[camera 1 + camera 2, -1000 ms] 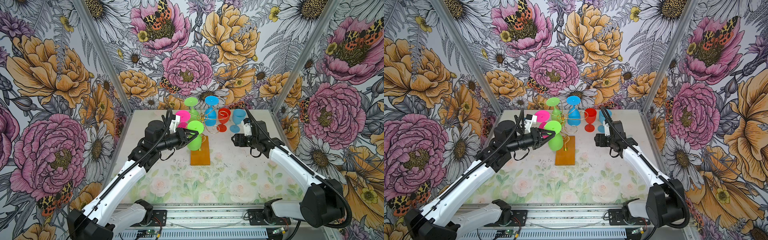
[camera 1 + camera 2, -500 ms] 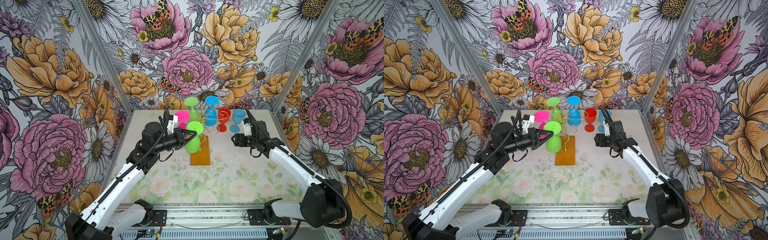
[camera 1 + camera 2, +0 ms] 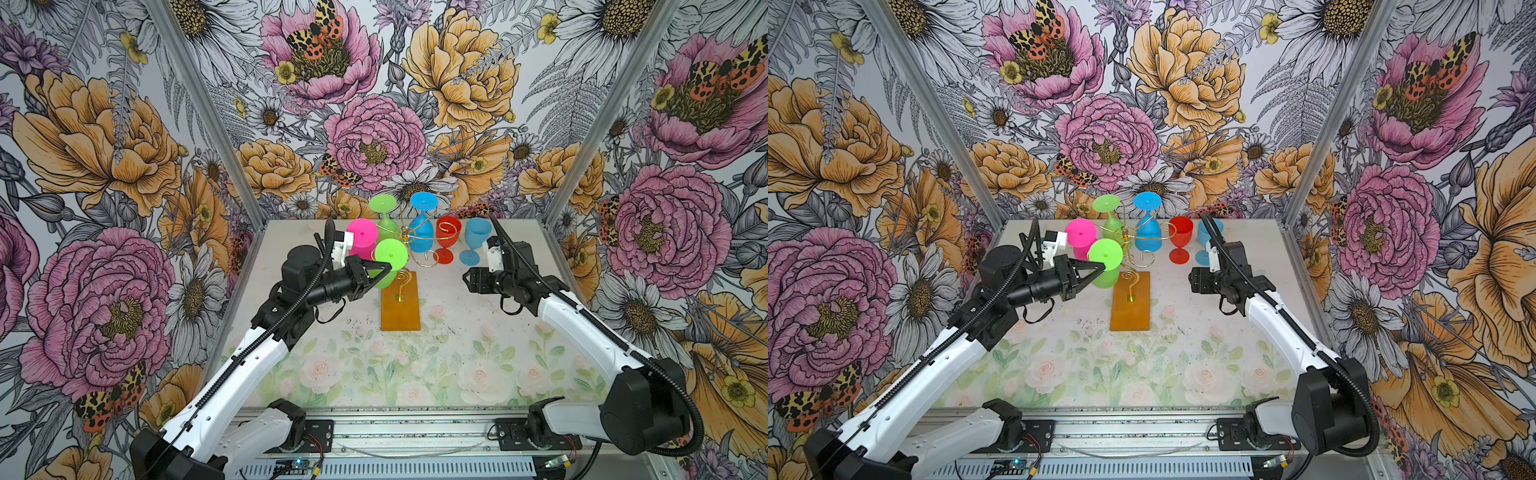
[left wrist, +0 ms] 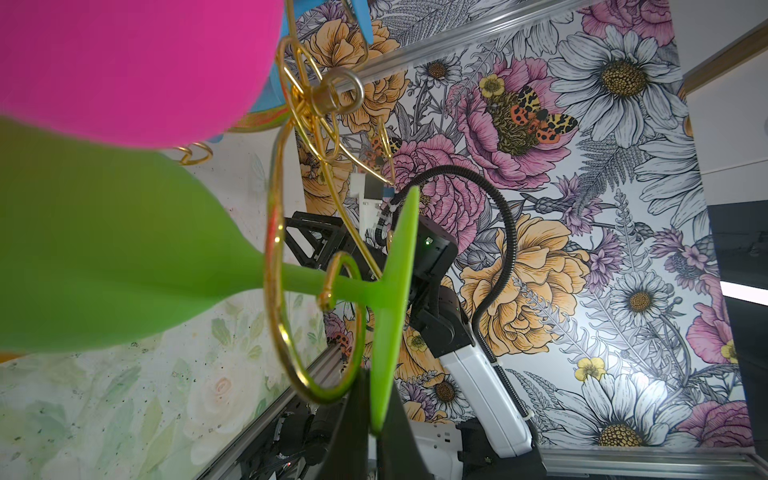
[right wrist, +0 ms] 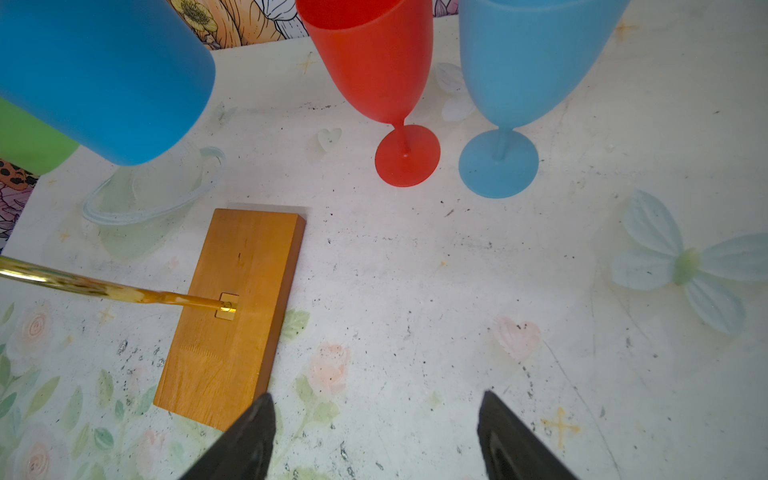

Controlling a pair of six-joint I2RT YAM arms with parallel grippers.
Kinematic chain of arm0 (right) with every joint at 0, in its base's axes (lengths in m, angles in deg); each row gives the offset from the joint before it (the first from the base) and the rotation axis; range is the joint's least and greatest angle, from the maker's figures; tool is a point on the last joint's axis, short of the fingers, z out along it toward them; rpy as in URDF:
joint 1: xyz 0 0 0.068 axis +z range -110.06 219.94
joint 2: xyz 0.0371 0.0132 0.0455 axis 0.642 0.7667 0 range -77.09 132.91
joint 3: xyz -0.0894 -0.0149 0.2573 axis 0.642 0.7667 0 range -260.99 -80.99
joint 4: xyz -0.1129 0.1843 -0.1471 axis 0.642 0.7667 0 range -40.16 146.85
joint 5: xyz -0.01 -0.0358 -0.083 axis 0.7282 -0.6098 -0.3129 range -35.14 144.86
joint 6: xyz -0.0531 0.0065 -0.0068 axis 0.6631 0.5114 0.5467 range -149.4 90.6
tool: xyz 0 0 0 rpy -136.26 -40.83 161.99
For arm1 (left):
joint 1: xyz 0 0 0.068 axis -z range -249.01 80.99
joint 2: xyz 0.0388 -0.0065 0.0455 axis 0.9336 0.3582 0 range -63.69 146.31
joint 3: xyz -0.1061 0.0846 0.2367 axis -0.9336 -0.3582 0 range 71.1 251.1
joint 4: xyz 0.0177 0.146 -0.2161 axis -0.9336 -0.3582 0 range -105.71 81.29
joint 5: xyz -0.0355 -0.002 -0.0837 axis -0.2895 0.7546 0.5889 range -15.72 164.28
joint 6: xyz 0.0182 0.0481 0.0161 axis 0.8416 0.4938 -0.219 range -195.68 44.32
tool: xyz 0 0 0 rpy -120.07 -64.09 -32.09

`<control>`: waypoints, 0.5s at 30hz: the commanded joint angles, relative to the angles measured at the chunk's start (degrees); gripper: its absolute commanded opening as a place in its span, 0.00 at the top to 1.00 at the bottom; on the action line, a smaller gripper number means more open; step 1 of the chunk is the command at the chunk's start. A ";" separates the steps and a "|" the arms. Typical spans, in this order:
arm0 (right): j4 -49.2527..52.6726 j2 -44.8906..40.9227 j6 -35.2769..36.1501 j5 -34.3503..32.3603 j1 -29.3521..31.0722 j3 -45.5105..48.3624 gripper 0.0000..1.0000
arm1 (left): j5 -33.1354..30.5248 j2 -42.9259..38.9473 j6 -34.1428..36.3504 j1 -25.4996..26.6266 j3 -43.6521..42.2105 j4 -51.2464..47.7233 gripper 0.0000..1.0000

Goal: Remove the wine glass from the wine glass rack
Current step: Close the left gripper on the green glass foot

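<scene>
- Left gripper (image 4: pixel 374 405) clamped on the foot rim of the green wine glass (image 3: pixel 395 254), which hangs bowl-down on the wine glass rack (image 3: pixel 400 305), on the side nearest the left arm.
- Stem upright, threaded through a gold curl (image 4: pixel 326 297); probably must slide out sideways.
- Right gripper (image 5: pixel 376 395) jaws apart, well clear.

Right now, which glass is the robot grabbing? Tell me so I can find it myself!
Find the gold wire rack on its orange base, mid-table. On the side nearest the front, next to the pink glass, a green glass hangs upside down. Unlike the other green glass at the back, it has the left pincer pinching the edge of its round foot.
</scene>
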 commanded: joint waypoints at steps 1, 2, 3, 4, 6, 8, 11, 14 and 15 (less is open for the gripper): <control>-1.80 -1.57 -0.85 -0.84 0.30 0.28 0.22 | 1.20 -1.45 -0.54 -0.81 -0.85 1.84 0.94; -1.80 -1.47 -0.81 -0.83 0.32 0.28 0.22 | 1.29 -1.50 -0.67 -0.80 -0.94 1.91 0.94; -1.80 -1.41 -0.80 -0.82 0.31 0.27 0.22 | 1.28 -1.59 -0.89 -0.84 -1.03 2.03 0.94; -1.80 -1.41 -0.80 -0.84 0.28 0.26 0.22 | 1.39 -1.73 -1.01 -0.90 -1.11 2.16 0.95; -1.80 -1.43 -0.90 -0.76 0.31 0.24 0.22 | 1.48 -1.85 -1.38 -0.92 -1.20 2.58 0.95; -1.80 -1.40 -0.95 -0.75 0.27 0.20 0.22 | 1.61 -2.04 -1.98 -1.03 -1.36 2.91 0.96; -1.80 -1.40 -0.91 -0.83 0.30 0.36 0.22 | 2.27 -2.01 -3.43 -1.48 -1.71 4.09 0.97; -1.80 -1.55 -0.97 -0.84 0.28 0.44 0.22 | 3.36 -1.88 -5.06 -1.73 -2.00 5.73 1.00; -1.80 -1.52 -0.96 -0.88 0.30 0.54 0.22 | 3.61 -1.97 -5.62 -1.91 -2.14 6.29 1.00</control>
